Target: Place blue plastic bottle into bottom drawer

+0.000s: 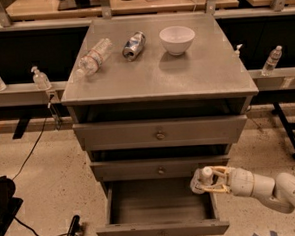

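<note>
The hand [203,181] sits low at the right of the desk, level with the gap between the middle drawer [159,168] and the open bottom drawer [155,203]. Its two pale fingers [217,169] are clamped on the bottle [205,174], one above and one below, with the white cap pointing up. The bottle hangs over the right rear corner of the bottom drawer, at about the height of its rim and not resting on the drawer floor. The white arm [264,187] runs off to the lower right edge of the view.

The bottom drawer is pulled well out toward the camera, showing a grey inside and a narrow front panel with a small knob. The middle drawer and the top drawer [159,134] are shut.

On the desk [205,74] top lie a slim bottle [92,57] on its side at the left, a dented can [133,44] on its side just right of it, and a white bowl [177,39] standing upright further right. The three are apart from each other, all toward the back.

A black cable [31,149] trails across the speckled floor at the left.
</note>
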